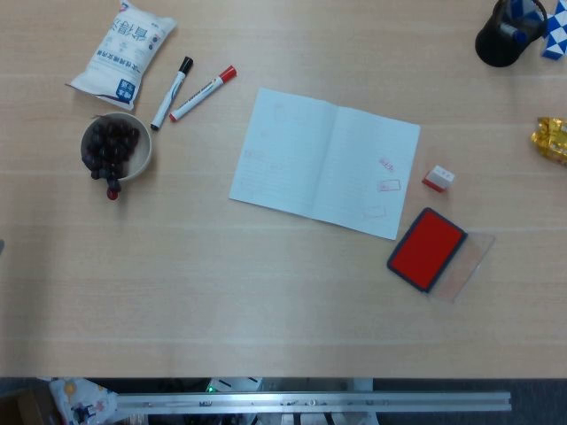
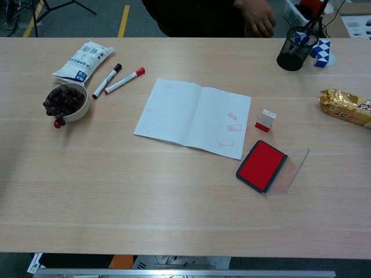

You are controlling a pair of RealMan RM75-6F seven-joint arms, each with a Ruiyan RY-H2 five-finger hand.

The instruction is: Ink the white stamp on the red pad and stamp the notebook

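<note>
An open notebook (image 1: pixel 323 161) (image 2: pixel 193 117) lies in the middle of the table, with a few faint red stamp marks on its right page. The white stamp (image 1: pixel 438 178) (image 2: pixel 265 120), red at its base, stands just right of the notebook. In front of the stamp sits the red ink pad (image 1: pixel 427 248) (image 2: pixel 262 165), open, its clear lid (image 1: pixel 465 266) (image 2: pixel 293 168) folded out to the right. Neither of my hands shows in either view.
A bowl of dark grapes (image 1: pixel 115 148) (image 2: pixel 65 102), two markers (image 1: pixel 189 92) (image 2: pixel 116 80) and a white packet (image 1: pixel 124 51) (image 2: pixel 83 60) lie at the left. A black pen cup (image 1: pixel 503 35) (image 2: pixel 295 51) and a gold snack bag (image 1: pixel 551 139) (image 2: pixel 346 107) sit at the right. A person (image 2: pixel 232 14) sits across the table.
</note>
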